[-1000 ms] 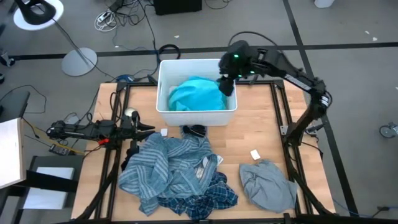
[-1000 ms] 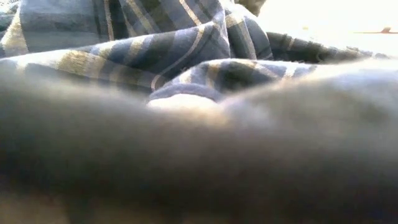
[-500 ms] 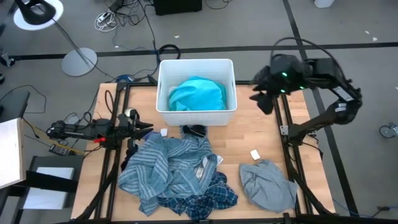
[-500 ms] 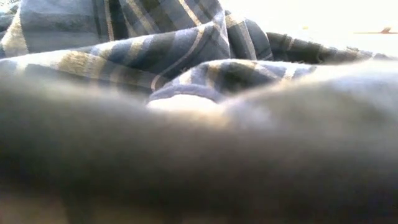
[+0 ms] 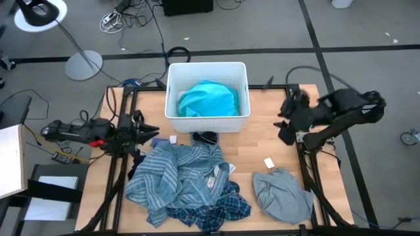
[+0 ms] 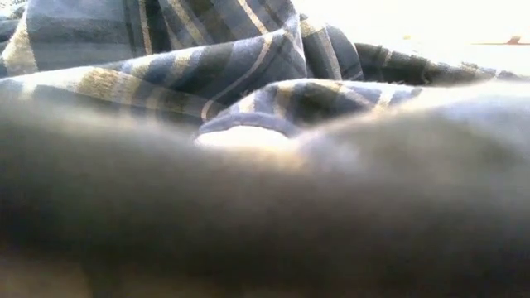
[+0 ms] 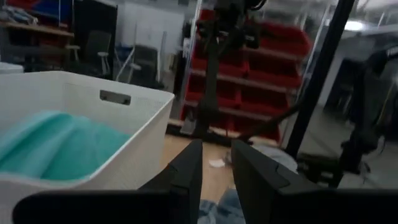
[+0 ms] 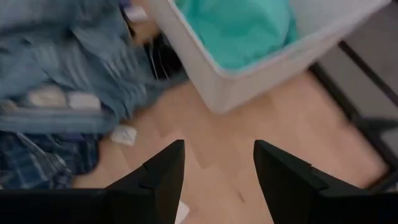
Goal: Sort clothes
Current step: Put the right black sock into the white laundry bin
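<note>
Turquoise garment (image 5: 207, 99) in white bin (image 5: 174, 72), far centre. Right tool (image 8: 214, 163) empty, half open, above bare table (image 5: 269, 134) right of bin. I judge next: drop to grey garment (image 5: 282, 194), near right. Striped/plaid pile (image 5: 186, 180) near centre-left. Left tool (image 7: 216, 163) narrow gap, empty, left edge.

Your right arm is folded at the table's right edge, wrist angled down toward the tabletop; the right gripper (image 8: 217, 180) has its fingers about half open, holding nothing. Your left arm is raised high at the left edge, its left gripper (image 7: 214, 168) pointing inward, fingers a narrow gap apart, empty.
</note>
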Controlling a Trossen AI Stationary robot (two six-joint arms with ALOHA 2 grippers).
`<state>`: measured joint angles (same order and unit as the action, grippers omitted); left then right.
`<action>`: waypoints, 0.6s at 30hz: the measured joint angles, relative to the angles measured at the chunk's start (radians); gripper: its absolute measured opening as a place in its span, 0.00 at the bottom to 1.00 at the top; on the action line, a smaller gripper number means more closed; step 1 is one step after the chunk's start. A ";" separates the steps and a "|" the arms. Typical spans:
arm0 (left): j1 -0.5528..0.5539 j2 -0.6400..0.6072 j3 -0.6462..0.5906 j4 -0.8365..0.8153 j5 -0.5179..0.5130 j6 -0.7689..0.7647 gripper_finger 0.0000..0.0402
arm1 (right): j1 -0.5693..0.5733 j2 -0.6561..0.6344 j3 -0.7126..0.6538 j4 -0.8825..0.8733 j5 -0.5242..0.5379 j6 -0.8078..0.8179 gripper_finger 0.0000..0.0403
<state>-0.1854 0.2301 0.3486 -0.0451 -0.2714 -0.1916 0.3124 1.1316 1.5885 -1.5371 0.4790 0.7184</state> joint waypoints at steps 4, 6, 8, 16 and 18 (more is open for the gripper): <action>-0.014 0.206 0.161 -0.112 -0.039 0.003 0.22 | 0.063 -0.033 -0.185 0.022 0.004 0.112 0.47; -0.020 0.317 0.230 -0.138 -0.050 0.002 0.22 | 0.091 -0.050 -0.278 0.054 0.009 0.159 0.47; -0.025 0.435 0.295 -0.139 -0.053 0.001 0.22 | 0.123 -0.067 -0.371 0.096 0.022 0.201 0.47; -0.024 0.866 0.507 -0.171 -0.057 -0.021 0.22 | 0.237 -0.115 -0.716 0.414 0.062 0.305 0.46; -0.017 0.960 0.553 -0.184 -0.057 -0.017 0.22 | 0.258 -0.116 -0.783 0.498 0.077 0.320 0.46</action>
<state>-0.2023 1.1897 0.9011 -0.2291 -0.3289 -0.2084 0.5702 1.0157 0.8053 -1.0392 0.5558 1.0383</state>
